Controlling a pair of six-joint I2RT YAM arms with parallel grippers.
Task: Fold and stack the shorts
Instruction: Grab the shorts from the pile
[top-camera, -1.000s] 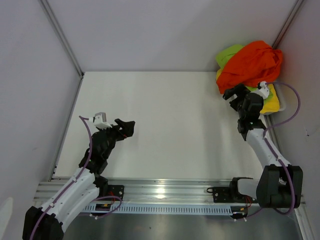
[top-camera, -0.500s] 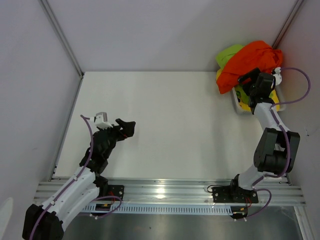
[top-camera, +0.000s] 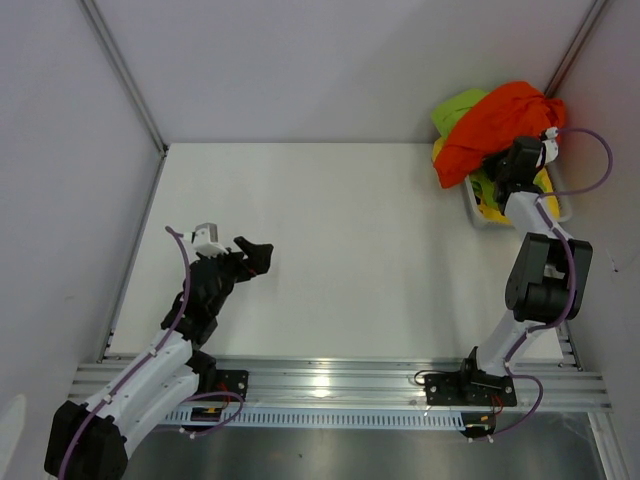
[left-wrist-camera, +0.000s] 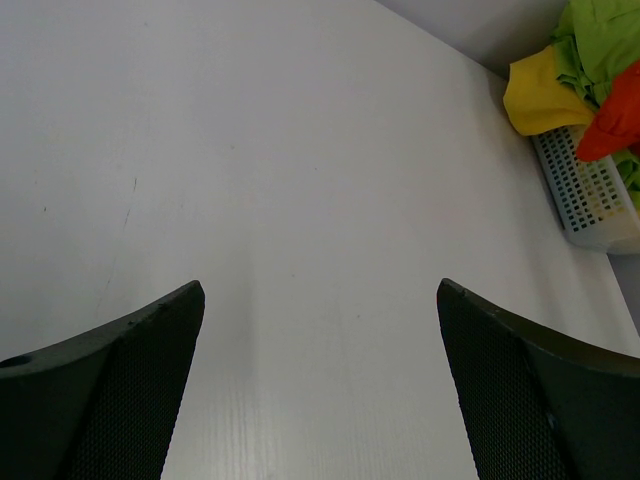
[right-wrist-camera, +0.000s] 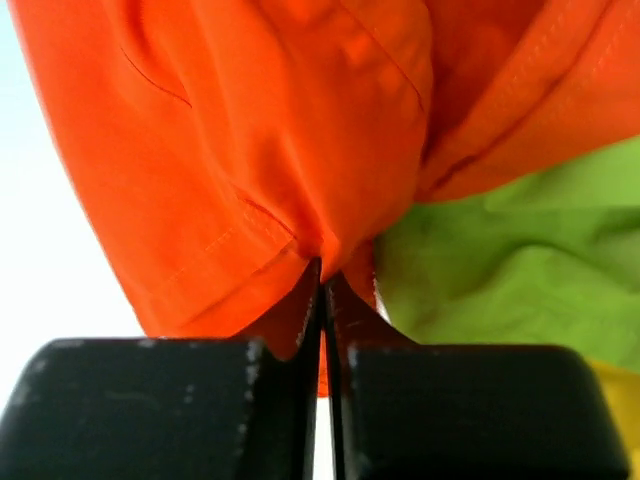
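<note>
A heap of shorts fills the white basket (top-camera: 556, 210) at the far right corner. The orange shorts (top-camera: 500, 125) lie on top, over lime green shorts (top-camera: 456, 105) and yellow shorts (top-camera: 545, 205). My right gripper (top-camera: 508, 165) is at the heap's near edge, shut on a fold of the orange shorts (right-wrist-camera: 250, 150); in the right wrist view my gripper (right-wrist-camera: 322, 275) pinches that orange cloth, with green fabric (right-wrist-camera: 500, 270) to its right. My left gripper (top-camera: 255, 255) hovers open over bare table at the left, with nothing between its fingers (left-wrist-camera: 120, 390).
The white table (top-camera: 330, 250) is walled by grey panels at the back and sides. A metal rail (top-camera: 330, 380) runs along the near edge. In the left wrist view the basket (left-wrist-camera: 590, 195) with the coloured cloth sits far off at the upper right.
The right arm reached back to the heap and its gripper shut on the orange shorts. The left arm has barely moved.
</note>
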